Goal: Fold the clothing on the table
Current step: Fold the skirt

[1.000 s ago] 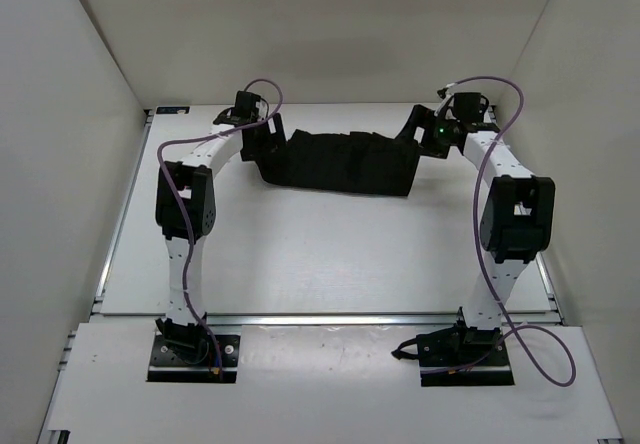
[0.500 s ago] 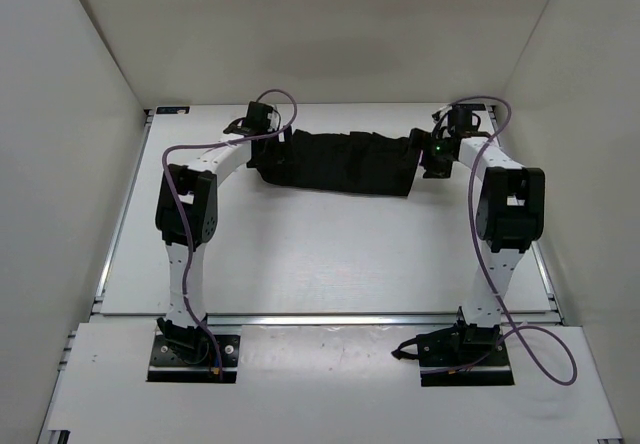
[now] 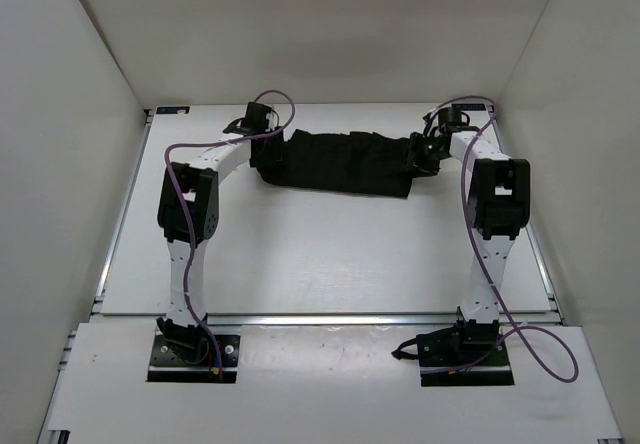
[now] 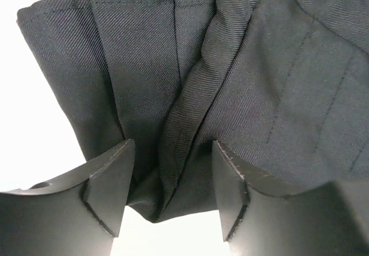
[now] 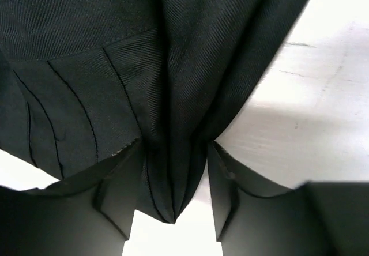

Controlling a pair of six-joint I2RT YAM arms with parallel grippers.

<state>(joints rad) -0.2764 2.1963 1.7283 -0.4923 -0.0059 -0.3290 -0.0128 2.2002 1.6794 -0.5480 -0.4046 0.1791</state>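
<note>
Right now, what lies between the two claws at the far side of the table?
The black clothing, spanning from left gripper to right gripper; the top view shows it.

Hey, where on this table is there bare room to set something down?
Free: the broad table between the clothing and the near metal rail. Crowded: the clothing's ends, where the left end effector and right end effector are closing on it.

Top: high behind the bases — looks down on whole table.
Wrists: very close on clothing ends — top sees both.
</note>
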